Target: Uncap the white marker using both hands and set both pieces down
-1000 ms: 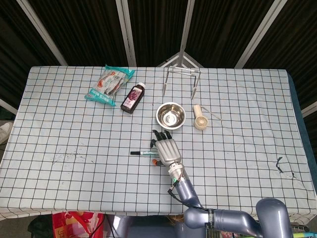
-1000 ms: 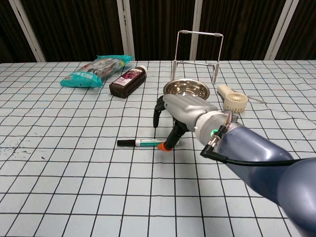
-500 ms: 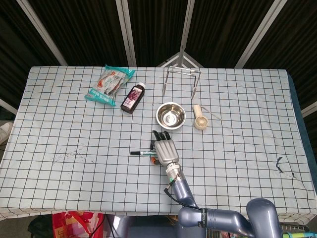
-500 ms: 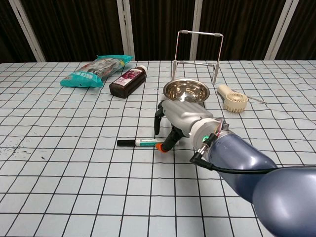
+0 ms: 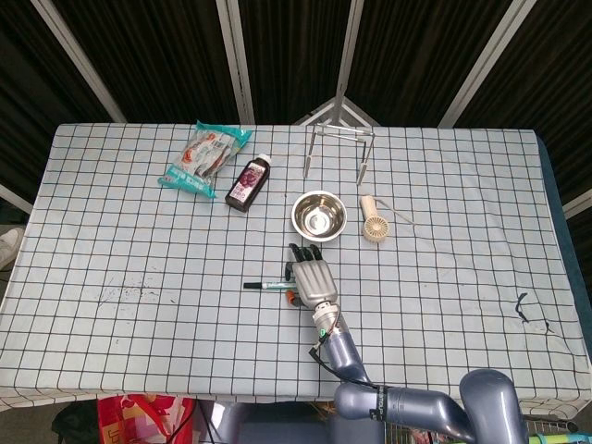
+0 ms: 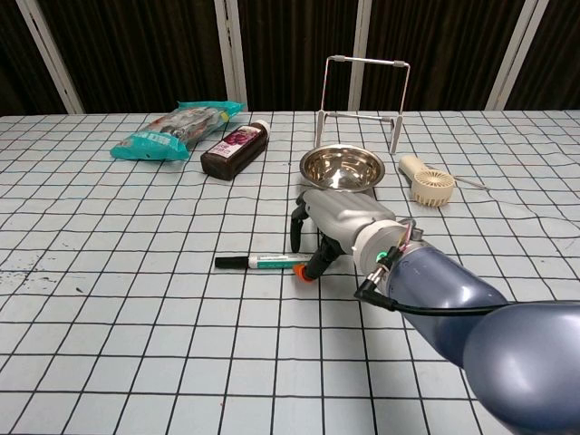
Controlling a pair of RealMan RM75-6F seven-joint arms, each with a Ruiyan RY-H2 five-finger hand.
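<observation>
The white marker (image 5: pixel 265 286) lies flat on the checked tablecloth, its black cap pointing left and its green-labelled body (image 6: pixel 268 262) pointing right. My right hand (image 5: pixel 312 277) hovers palm down over the marker's right end, fingers apart and arched toward the table. In the chest view the orange-tipped thumb (image 6: pixel 313 269) touches the marker's right end, while the other fingers (image 6: pixel 296 225) hang just behind it. The right hand (image 6: pixel 343 216) holds nothing. My left hand shows in neither view.
A steel bowl (image 5: pixel 318 215) sits just behind the hand, with a small beige fan (image 5: pixel 375 228) to its right. A dark bottle (image 5: pixel 249 183) and a snack bag (image 5: pixel 204 154) lie at the back left. A wire rack (image 5: pixel 338 146) stands at the back.
My right hand has sunk lower toward the table and drawn slightly nearer to me, its thumb staying at the marker's right end. The marker has not moved.
</observation>
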